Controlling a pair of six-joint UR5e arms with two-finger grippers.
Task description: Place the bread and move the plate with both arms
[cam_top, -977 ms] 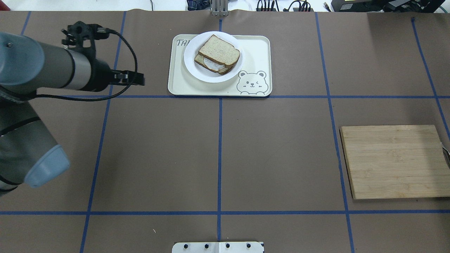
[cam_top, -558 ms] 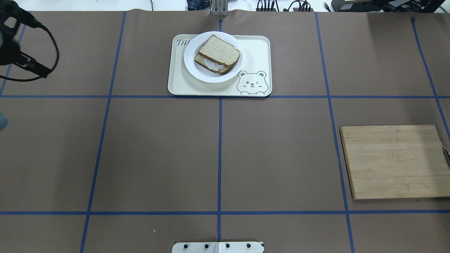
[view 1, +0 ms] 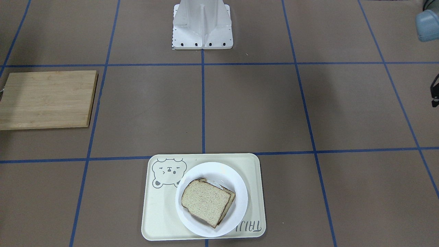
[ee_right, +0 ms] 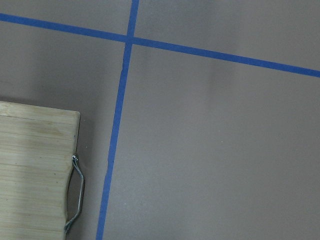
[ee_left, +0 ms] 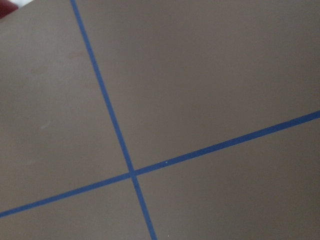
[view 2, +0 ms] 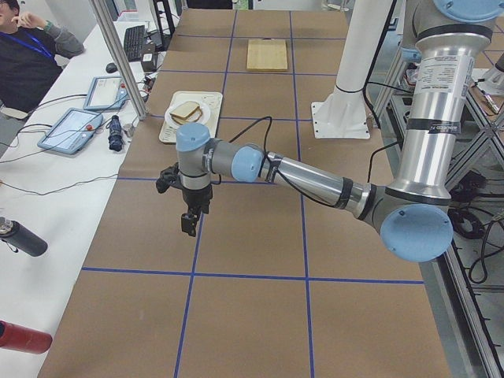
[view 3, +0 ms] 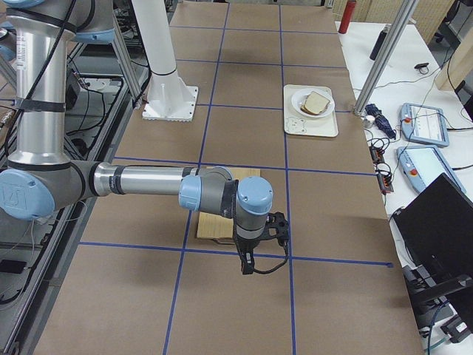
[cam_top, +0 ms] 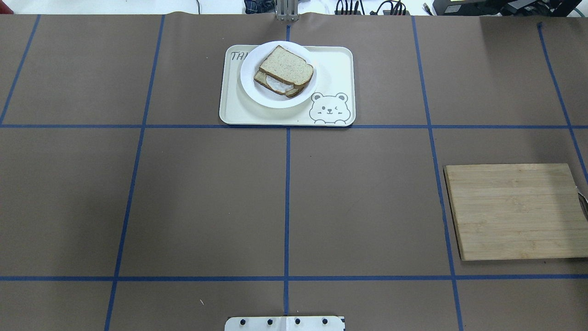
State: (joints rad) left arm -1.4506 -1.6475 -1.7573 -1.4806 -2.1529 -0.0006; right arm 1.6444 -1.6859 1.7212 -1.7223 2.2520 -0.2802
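The bread [cam_top: 287,64] lies on top of a second slice with fried egg [cam_top: 275,85], both on the plate [cam_top: 271,100], which sits on the cream bear tray [cam_top: 335,69] at the table's far middle. The bread [view 1: 205,200] and plate [view 1: 212,169] also show in the front-facing view. My left gripper [view 2: 189,224] hangs over bare table far left of the tray and shows only in the exterior left view, and it is open. My right gripper [view 3: 247,266] hangs near the cutting board's outer end and shows only in the exterior right view; it is open.
A wooden cutting board [cam_top: 514,211] with a metal handle [ee_right: 77,195] lies on my right side. The white robot base [view 1: 202,24] stands at the near middle edge. Blue tape lines mark a grid on the brown table cover. An operator and tablets are beyond the far edge.
My left arm has swung left and out of the overhead view. The bread, plate, tray and board have not moved.
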